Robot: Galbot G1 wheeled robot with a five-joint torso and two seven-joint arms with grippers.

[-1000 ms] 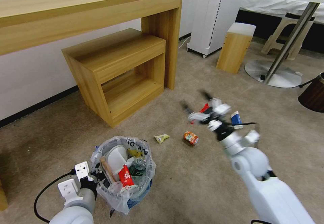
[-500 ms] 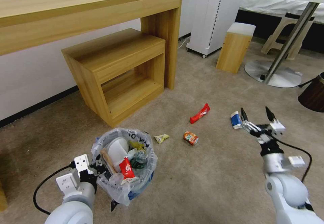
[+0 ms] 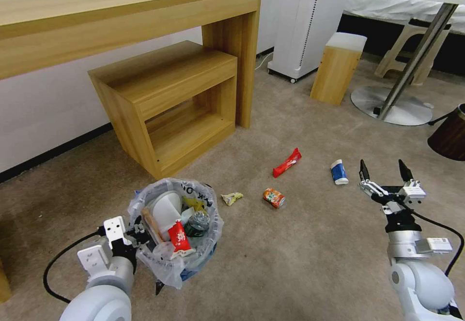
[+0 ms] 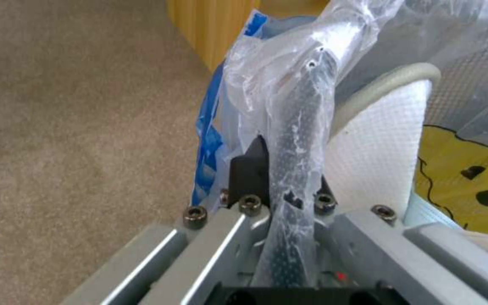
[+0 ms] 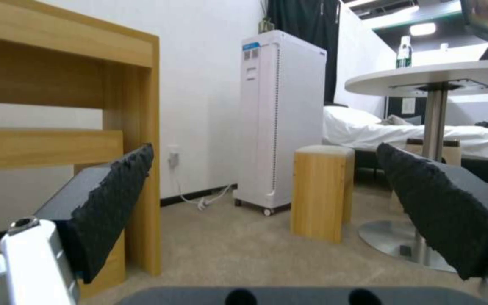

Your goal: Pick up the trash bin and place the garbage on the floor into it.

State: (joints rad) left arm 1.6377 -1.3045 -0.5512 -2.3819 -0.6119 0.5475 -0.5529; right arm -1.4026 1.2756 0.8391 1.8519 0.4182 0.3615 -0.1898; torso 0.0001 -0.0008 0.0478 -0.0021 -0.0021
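Crinkly translucent plastic lined the trash bin, which sat at the near left of the beige short-pile floor. The left gripper reached up from the near-left corner on a white arm with a black cable looped beside it. In the left wrist view its black fingers were pinched on the bin's bag-covered rim. The bin's blue side showed through the plastic just beside the fingers. A white slipper, a wooden stick, a red wrapper and a dark bottle lay packed inside; the bin's base was hidden under the bag's folds.

The right gripper stood at the near right on an upright forearm, pointing to the far side, with its jaws spread wide and nothing between them. Its ridged black pads pointed across the room.

Loose litter lay on the floor between the arms: a yellow crumpled wrapper, a crushed orange can, a long red wrapper, and a blue-white paper cup just left of the right gripper.
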